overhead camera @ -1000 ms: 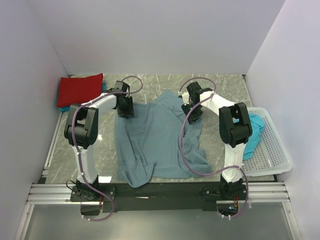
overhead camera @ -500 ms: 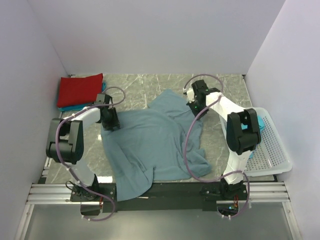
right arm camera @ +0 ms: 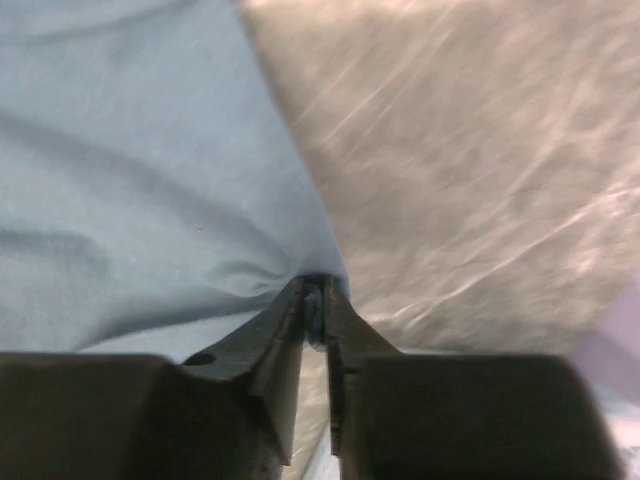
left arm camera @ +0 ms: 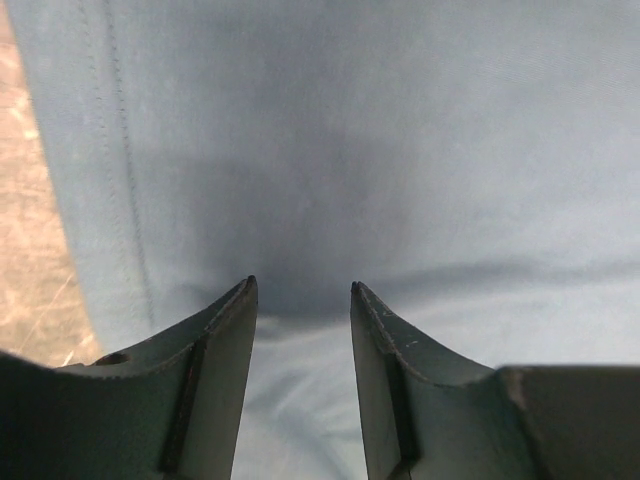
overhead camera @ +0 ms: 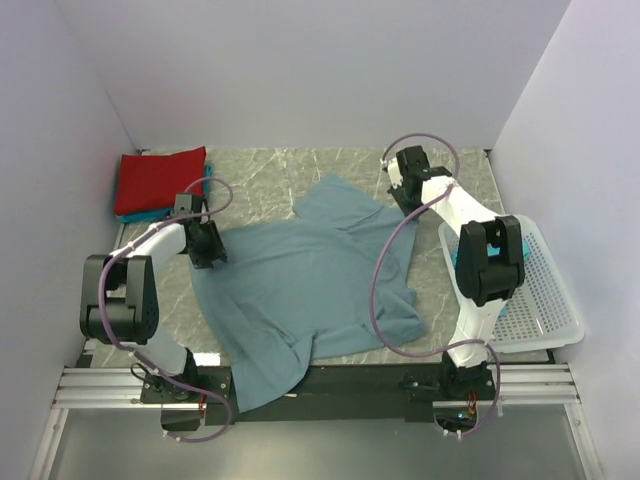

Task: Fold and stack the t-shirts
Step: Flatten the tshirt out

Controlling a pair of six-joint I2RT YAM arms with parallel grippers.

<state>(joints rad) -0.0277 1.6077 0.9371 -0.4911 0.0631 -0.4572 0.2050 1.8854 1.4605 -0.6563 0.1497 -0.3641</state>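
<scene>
The slate-blue t-shirt (overhead camera: 300, 285) lies spread across the middle of the table, with its near edge draped over the black front rail. My left gripper (overhead camera: 207, 248) is open, its jaws apart just over the shirt's left edge (left arm camera: 350, 130), beside a stitched hem. My right gripper (overhead camera: 403, 203) is shut on the shirt's far right edge, with a pinch of blue cloth (right arm camera: 130, 150) between the fingertips (right arm camera: 314, 285). A folded red t-shirt (overhead camera: 160, 178) lies on a folded teal one (overhead camera: 128, 215) at the far left.
A white perforated basket (overhead camera: 535, 300) stands at the right edge, with a bit of teal cloth (overhead camera: 455, 258) showing behind my right arm. White walls close in the left, back and right sides. Bare marble table (right arm camera: 480, 150) shows right of the shirt.
Both arms have swung outward, the left one to the left and the right one to the far right. The blue shirt has been pulled wider and flatter.
</scene>
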